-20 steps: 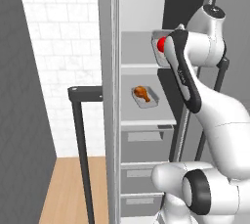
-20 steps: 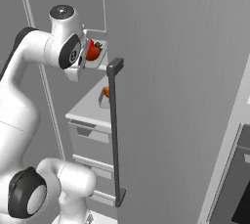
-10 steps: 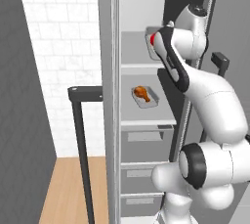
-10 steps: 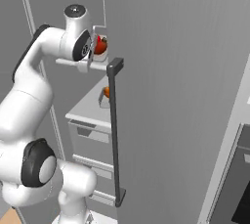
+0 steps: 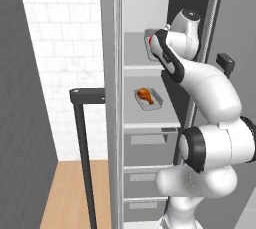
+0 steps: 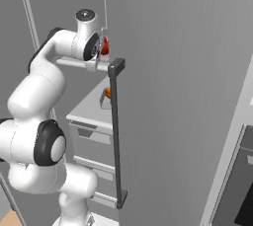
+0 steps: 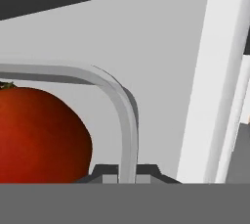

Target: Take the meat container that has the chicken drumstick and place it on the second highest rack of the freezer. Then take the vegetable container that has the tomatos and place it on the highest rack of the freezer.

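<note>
Reaching into the open freezer (image 5: pixel 112 123) at the highest rack (image 5: pixel 137 65), with the end effector (image 7: pixel 127 171) clamped on the rim of the vegetable container (image 7: pixel 124 115), fingertips barely showing at the bottom of the hand view. Container largely hidden behind the wrist in the left base view. One of the tomatos (image 7: pixel 41 137) cut off at the left edge; the other not discernible. Lower down, chicken drumstick (image 5: pixel 145 93) lying in its meat container (image 5: pixel 157 102) on the second highest rack (image 5: pixel 150 122).
</note>
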### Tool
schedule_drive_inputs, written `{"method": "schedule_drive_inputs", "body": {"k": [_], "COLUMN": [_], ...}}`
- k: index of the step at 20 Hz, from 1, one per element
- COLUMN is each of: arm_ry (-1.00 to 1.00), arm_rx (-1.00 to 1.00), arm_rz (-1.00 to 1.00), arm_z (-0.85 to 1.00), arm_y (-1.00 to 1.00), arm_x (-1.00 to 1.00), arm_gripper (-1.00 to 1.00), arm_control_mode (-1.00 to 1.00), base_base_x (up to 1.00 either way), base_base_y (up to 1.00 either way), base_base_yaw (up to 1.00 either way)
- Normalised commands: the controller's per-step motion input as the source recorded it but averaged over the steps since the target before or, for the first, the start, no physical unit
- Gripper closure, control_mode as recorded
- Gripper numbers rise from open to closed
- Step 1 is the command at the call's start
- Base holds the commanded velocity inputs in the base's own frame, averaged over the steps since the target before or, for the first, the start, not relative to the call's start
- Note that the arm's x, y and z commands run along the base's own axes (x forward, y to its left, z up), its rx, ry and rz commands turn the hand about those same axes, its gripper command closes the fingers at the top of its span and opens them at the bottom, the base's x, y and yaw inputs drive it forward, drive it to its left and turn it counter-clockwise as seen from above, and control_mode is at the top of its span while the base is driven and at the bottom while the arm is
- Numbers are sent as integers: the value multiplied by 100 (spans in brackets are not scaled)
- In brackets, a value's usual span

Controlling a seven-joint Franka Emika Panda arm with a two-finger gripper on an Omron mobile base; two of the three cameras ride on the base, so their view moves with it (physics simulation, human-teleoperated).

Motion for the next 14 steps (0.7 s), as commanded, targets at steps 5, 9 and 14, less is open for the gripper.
{"method": "schedule_drive_inputs", "body": {"k": [5,9,14], "arm_ry": [-5,0,0], "arm_rx": [0,0,0], "arm_rz": [0,0,0], "arm_z": [0,0,-12], "arm_y": [0,-4,-3], "arm_x": [68,76,72], "arm_gripper": [100,100,100], "arm_control_mode": [-100,-100,-100], "base_base_x": [0,0,0], "base_base_y": [0,0,0], "base_base_yaw": [0,0,0]}}
